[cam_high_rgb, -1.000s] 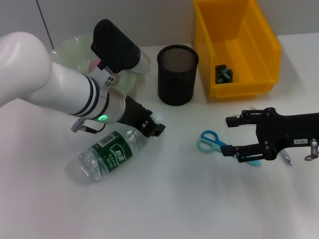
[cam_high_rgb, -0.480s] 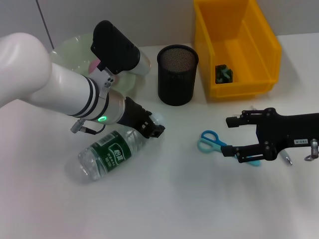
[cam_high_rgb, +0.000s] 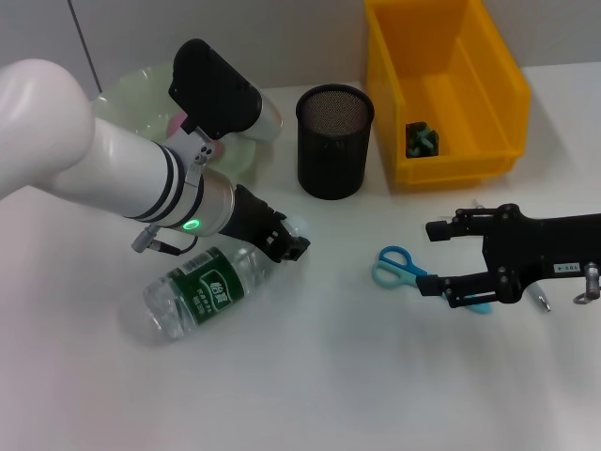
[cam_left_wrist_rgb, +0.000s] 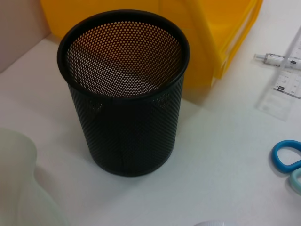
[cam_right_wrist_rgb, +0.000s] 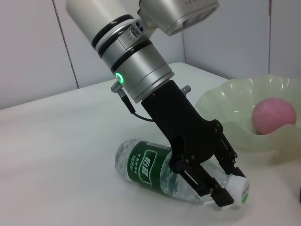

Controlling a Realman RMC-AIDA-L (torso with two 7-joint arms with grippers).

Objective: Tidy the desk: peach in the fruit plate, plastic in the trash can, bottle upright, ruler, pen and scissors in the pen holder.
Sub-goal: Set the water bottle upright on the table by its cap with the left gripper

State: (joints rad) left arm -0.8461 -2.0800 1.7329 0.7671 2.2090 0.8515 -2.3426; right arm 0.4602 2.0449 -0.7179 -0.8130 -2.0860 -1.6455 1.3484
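The clear bottle (cam_high_rgb: 202, 287) with a green label lies on its side on the desk. My left gripper (cam_high_rgb: 286, 241) is shut on its neck by the white cap (cam_right_wrist_rgb: 237, 190), and the bottle (cam_right_wrist_rgb: 155, 169) still rests on the desk. Beside the blue scissors (cam_high_rgb: 402, 268), my right gripper (cam_high_rgb: 439, 260) hovers open, with its lower finger over their blades. The black mesh pen holder (cam_high_rgb: 333, 141) stands upright with nothing showing inside it. In the pale green fruit plate (cam_high_rgb: 141, 89) sits the pink peach (cam_right_wrist_rgb: 275, 117). The green plastic (cam_high_rgb: 421, 139) lies in the yellow bin (cam_high_rgb: 470, 56). The pen (cam_left_wrist_rgb: 277, 59) and clear ruler (cam_left_wrist_rgb: 287, 84) lie past the scissors.
The yellow bin stands to the right of the pen holder (cam_left_wrist_rgb: 124, 89). A pen tip (cam_high_rgb: 543, 299) shows under the right arm. White desk stretches along the front.
The bottle's base has shifted slightly left and away from me with the left gripper on its neck. The right arm has not moved.
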